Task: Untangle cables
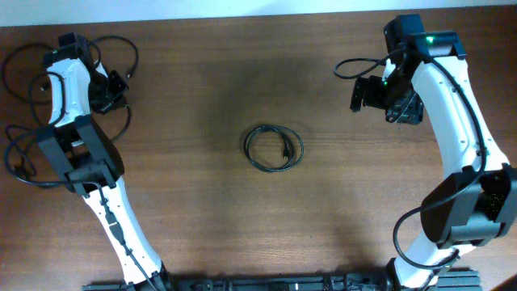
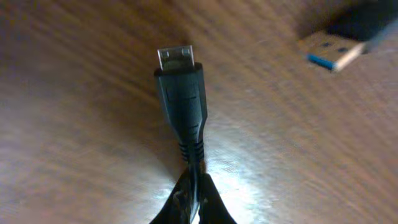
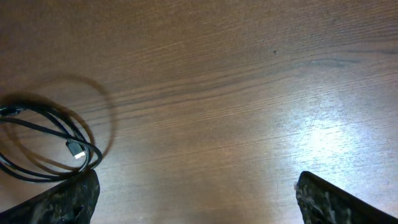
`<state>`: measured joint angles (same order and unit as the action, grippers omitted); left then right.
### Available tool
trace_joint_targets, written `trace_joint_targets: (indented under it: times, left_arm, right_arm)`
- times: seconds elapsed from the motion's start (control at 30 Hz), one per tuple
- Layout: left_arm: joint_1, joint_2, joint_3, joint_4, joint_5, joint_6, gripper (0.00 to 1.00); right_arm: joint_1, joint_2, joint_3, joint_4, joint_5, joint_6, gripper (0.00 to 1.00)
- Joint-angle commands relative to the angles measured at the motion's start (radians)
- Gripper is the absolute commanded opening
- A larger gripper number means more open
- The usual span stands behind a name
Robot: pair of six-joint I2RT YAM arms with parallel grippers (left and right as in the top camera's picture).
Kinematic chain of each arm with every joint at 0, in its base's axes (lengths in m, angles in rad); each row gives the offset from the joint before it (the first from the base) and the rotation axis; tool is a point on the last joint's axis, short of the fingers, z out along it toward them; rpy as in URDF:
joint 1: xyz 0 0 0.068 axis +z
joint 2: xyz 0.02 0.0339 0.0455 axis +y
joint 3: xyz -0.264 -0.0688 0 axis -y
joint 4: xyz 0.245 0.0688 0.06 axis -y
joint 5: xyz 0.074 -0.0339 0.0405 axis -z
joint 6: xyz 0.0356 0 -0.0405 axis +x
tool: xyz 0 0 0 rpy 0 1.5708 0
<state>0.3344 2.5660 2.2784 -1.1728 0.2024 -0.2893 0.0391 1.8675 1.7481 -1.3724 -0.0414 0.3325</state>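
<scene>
Cable loop is black and round. It lies flat in the middle of the brown wood surface, with lots of open room all around it. My left gripper is far off by the back edge, pinching a thick black cable just behind its shiny silver plug. A flat blue plug lies near. My right gripper is spread wide.

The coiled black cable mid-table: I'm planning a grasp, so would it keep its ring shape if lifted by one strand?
Probably not: the thin coiled black cable lies in loose loops, so it would likely sag and unwind. It looks light; a push would probably slide the whole coil across the smooth wooden table.
</scene>
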Motion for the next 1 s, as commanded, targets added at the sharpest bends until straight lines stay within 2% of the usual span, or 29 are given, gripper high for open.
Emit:
trace_joint_targets:
  times: [0.0,0.17,0.2,0.23,0.27,0.37,0.4,0.43,0.47,0.57,0.67,0.77,0.97]
  left_arm:
    - [0.009,0.022,0.005,0.012,0.093,-0.021,0.00]
    - [0.051,0.022,0.076,-0.121,0.091,-0.021,0.01]
    - [0.066,0.022,0.101,-0.154,0.091,-0.021,0.07]
    - [0.087,0.022,0.135,-0.196,0.091,-0.021,0.20]
    - [0.105,0.022,0.162,-0.222,0.091,-0.021,0.38]
    - [0.159,0.022,0.271,-0.286,0.090,-0.019,0.43]
    - [0.170,0.022,0.316,-0.307,0.087,0.003,0.56]
    - [0.175,0.022,0.354,-0.330,0.060,0.014,0.87]
    - [0.180,0.022,0.374,-0.341,-0.002,0.013,0.99]
    - [0.181,0.026,0.372,-0.375,-0.168,-0.003,0.99]
    - [0.184,0.057,0.372,-0.427,-0.360,-0.116,1.00]
    - [0.190,0.124,0.372,-0.441,-0.369,-0.145,1.00]
    - [0.264,0.189,0.372,-0.367,-0.350,-0.144,0.97]
  right_arm:
    - [0.000,-0.008,0.000,0.000,0.013,-0.003,0.99]
    - [0.000,-0.008,0.000,0.000,0.013,-0.003,0.99]
    - [0.000,-0.008,0.000,0.000,0.013,-0.003,0.99]
    - [0.000,-0.008,0.000,0.000,0.013,-0.003,0.98]
    - [0.000,-0.008,0.000,0.000,0.013,-0.003,0.99]
    - [0.000,-0.008,0.000,0.000,0.013,-0.003,0.98]
    - [0.000,-0.008,0.000,0.000,0.013,-0.003,0.99]
    - [0.000,-0.008,0.000,0.000,0.013,-0.003,0.99]
    - [0.000,-0.008,0.000,0.000,0.013,-0.003,0.99]
    - [0.000,-0.008,0.000,0.000,0.013,-0.003,0.98]
    - [0.000,-0.008,0.000,0.000,0.013,-0.003,0.99]
    - [0.000,-0.008,0.000,0.000,0.013,-0.003,0.98]
    - [0.000,-0.008,0.000,0.000,0.013,-0.003,0.98]
